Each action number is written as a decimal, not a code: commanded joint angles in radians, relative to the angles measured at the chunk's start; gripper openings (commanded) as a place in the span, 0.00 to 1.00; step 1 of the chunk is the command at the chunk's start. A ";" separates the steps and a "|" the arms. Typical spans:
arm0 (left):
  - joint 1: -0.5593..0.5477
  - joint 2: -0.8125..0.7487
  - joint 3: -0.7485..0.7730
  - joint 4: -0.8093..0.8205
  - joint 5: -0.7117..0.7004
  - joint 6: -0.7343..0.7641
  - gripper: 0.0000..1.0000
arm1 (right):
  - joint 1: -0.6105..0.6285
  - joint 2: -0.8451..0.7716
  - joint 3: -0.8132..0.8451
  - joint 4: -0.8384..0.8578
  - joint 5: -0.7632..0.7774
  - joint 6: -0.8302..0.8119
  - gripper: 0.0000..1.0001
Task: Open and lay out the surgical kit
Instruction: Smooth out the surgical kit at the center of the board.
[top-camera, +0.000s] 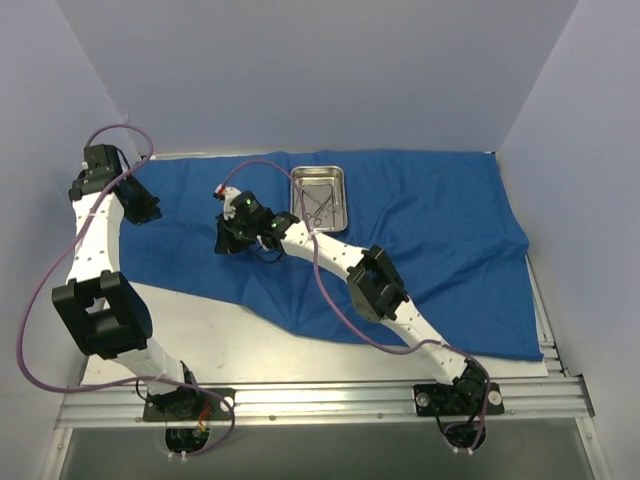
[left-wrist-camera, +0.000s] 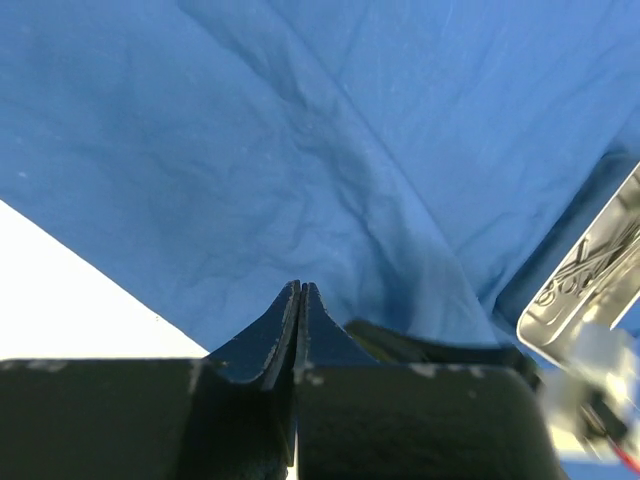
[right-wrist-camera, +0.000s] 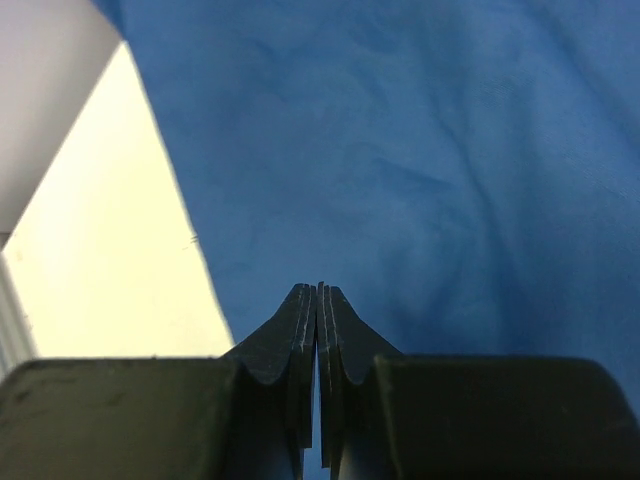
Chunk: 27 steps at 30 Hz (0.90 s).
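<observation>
The royal-blue cloth (top-camera: 430, 240) lies spread and wrinkled over the counter (top-camera: 220, 345), reaching its far and right edges. Only the near left corner is bare, open room. The steel tray (top-camera: 318, 198) sits on the cloth near the middle of the far edge, with thin instruments (top-camera: 320, 207) inside.

The left arm folds up along the left edge. The left gripper (top-camera: 143, 210) is over the cloth's far left part, fingers pressed together.

The right arm stretches diagonally from the near right corner, its forearm passing close by the tray's near edge. The right gripper (top-camera: 230, 238) is near the tray's near left corner, also closed.
</observation>
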 joint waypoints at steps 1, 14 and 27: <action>0.019 -0.062 0.021 0.020 0.021 -0.011 0.03 | 0.016 0.036 0.014 0.083 0.053 0.028 0.00; 0.018 -0.075 0.028 0.003 0.069 0.009 0.10 | 0.142 0.042 -0.205 -0.034 0.100 -0.016 0.00; 0.018 -0.012 0.034 0.011 0.046 0.062 0.21 | 0.192 -0.260 -0.685 -0.213 0.045 -0.211 0.00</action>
